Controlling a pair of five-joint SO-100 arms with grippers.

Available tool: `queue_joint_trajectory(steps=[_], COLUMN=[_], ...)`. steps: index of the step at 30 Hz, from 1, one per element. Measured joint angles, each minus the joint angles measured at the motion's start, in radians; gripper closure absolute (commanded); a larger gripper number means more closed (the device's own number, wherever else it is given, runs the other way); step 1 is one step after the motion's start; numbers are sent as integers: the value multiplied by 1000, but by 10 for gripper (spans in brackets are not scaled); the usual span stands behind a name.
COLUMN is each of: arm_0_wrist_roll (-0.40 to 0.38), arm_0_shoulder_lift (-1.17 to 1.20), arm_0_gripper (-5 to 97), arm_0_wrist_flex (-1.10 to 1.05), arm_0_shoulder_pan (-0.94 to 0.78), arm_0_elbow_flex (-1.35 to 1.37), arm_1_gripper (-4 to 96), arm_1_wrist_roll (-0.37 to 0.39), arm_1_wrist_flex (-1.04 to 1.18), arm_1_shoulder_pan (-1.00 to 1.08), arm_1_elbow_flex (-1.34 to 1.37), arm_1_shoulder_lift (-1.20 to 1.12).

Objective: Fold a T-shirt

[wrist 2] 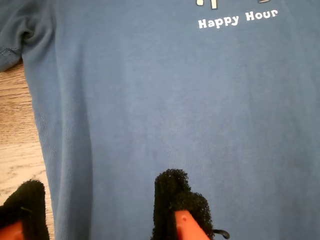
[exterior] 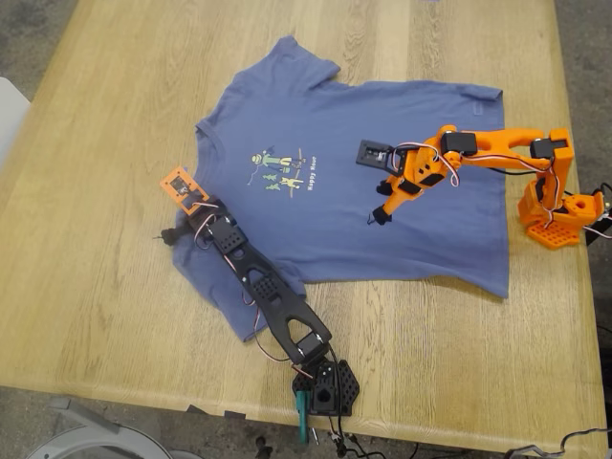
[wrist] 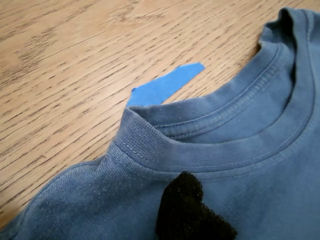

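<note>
Although both arms are already over it, the T-shirt (exterior: 363,182) lies spread flat and face up on the bench (exterior: 115,268), with no fold made yet; by my reckoning the whole job is ahead.

The first hand (exterior: 191,215), on the black arm, sits at the collar (wrist: 210,145). Only one black pad (wrist: 187,210) shows in its wrist view, resting on the cloth just inside the neckband, so I cannot tell whether it is apart or together. A scrap of blue tape (wrist: 165,87) lies on the wood just beyond the collar.

The second hand (exterior: 381,212), on the orange arm, is over the lower body of the shirt with its two padded fingers (wrist 2: 180,200) spread apart, nothing between them but flat fabric.

Ahead of that hand, white lettering (wrist 2: 237,20) reads "Happy Hour" beneath a small cartoon print (exterior: 273,172).
</note>
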Motion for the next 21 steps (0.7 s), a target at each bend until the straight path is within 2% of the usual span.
queue_joint_trajectory(steps=[6, 12, 16, 21], arm_0_wrist_roll=[18, 17, 25, 48], arm_0_shoulder_lift=[-28, -51, -72, -77], arm_0_gripper=[299, 339, 401, 529], arm_0_wrist_flex=[-9, 26, 58, 81], arm_0_shoulder_pan=[0, 0, 17, 29], arm_0_elbow_flex=[0, -2, -26, -34], arm_1_gripper=[596, 600, 593, 578], arm_1_wrist_roll=[2, 15, 25, 31], arm_1_wrist_flex=[-2, -18, -74, -192], arm_1_shoulder_pan=[0, -15, -15, 23], arm_1_elbow_flex=[0, 23, 107, 215], arm_1_shoulder_lift=[0, -8, -8, -8])
